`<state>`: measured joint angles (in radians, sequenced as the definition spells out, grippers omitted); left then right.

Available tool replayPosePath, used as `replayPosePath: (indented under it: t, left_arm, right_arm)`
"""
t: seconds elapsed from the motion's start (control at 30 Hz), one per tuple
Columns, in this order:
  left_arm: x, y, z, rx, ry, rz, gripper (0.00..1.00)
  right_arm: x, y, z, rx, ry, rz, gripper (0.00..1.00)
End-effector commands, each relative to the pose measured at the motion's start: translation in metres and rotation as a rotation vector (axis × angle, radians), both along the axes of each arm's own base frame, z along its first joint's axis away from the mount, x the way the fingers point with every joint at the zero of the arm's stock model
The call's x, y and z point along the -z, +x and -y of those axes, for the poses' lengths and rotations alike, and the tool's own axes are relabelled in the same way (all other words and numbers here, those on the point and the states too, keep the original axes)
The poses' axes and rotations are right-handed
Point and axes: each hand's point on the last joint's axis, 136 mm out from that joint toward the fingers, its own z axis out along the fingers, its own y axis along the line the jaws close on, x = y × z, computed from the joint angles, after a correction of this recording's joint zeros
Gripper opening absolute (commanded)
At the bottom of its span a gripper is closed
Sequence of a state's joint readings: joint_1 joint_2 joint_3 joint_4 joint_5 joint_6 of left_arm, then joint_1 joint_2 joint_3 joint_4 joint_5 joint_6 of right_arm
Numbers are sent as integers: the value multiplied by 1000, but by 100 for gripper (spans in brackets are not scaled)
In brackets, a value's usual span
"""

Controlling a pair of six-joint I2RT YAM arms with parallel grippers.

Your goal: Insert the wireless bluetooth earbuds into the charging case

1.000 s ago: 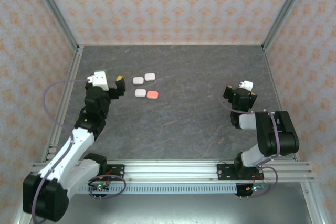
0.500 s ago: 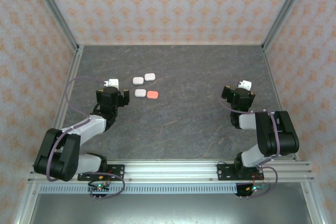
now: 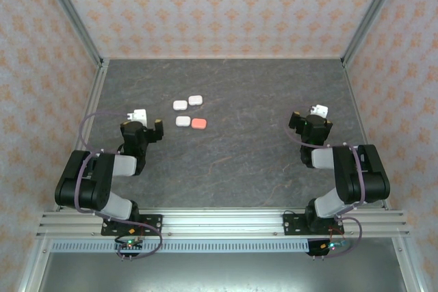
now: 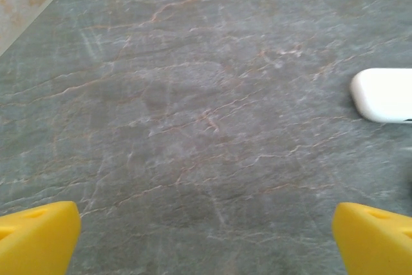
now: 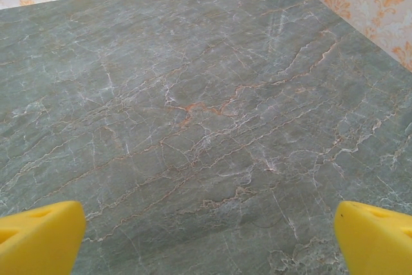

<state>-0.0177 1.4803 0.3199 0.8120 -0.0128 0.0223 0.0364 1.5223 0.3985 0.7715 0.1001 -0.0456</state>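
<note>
Overhead, coral case [image 3: 199, 123] beside white cases [image 3: 183, 121]; left wrist, one white case [image 4: 385, 94].

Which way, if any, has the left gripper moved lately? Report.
Yes: the left gripper drew back toward the near edge, from level with a far white case to the pink case.

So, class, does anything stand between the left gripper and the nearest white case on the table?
Nothing visible does. The open left gripper faces bare table, and the nearest white case lies apart from it, ahead and to its right, with the coral case just beyond.
</note>
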Motion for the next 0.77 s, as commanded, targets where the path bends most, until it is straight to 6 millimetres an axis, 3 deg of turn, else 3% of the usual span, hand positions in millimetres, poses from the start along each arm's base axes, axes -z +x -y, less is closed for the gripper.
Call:
replayPosePath:
  t: [0.0,0.73]
  left_arm:
    - [-23,21,-3,-5,-44,59,100]
    - [-20,24,1,-7,-6,24,100]
  right_arm:
    - [-7,6,0,3,18,26,99]
    - [-8,6,-1,-2,16,28,99]
